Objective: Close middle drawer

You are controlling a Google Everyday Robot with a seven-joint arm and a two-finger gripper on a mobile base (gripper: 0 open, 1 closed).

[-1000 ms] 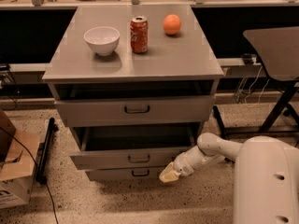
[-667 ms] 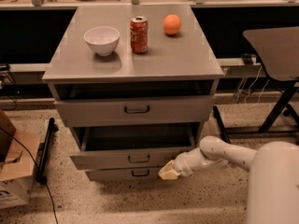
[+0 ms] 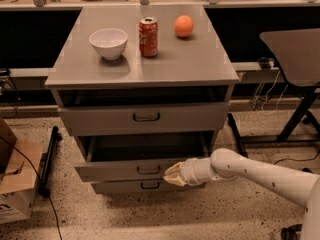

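Note:
The middle drawer (image 3: 112, 172) of the grey cabinet is pulled out, and its deep tray shows behind the low front panel. A small dark loop handle (image 3: 148, 170) sits at the panel's centre. My gripper (image 3: 173, 174) is at the right part of that front panel, just right of the handle. It is at or very close to the panel. The white arm (image 3: 250, 171) reaches in from the lower right.
The top drawer (image 3: 100, 120), with a taller front, stands slightly out, and the lowest drawer (image 3: 120, 186) sits under the middle one. A white bowl (image 3: 108, 42), a red can (image 3: 148, 30) and an orange (image 3: 184, 26) are on the cabinet top. A cardboard box (image 3: 12, 194) is at the left, a table (image 3: 295, 54) at the right.
My gripper has moved a little up and left, closer to the middle drawer's front. The robot's body has drawn back to the right. The drawer has not visibly moved.

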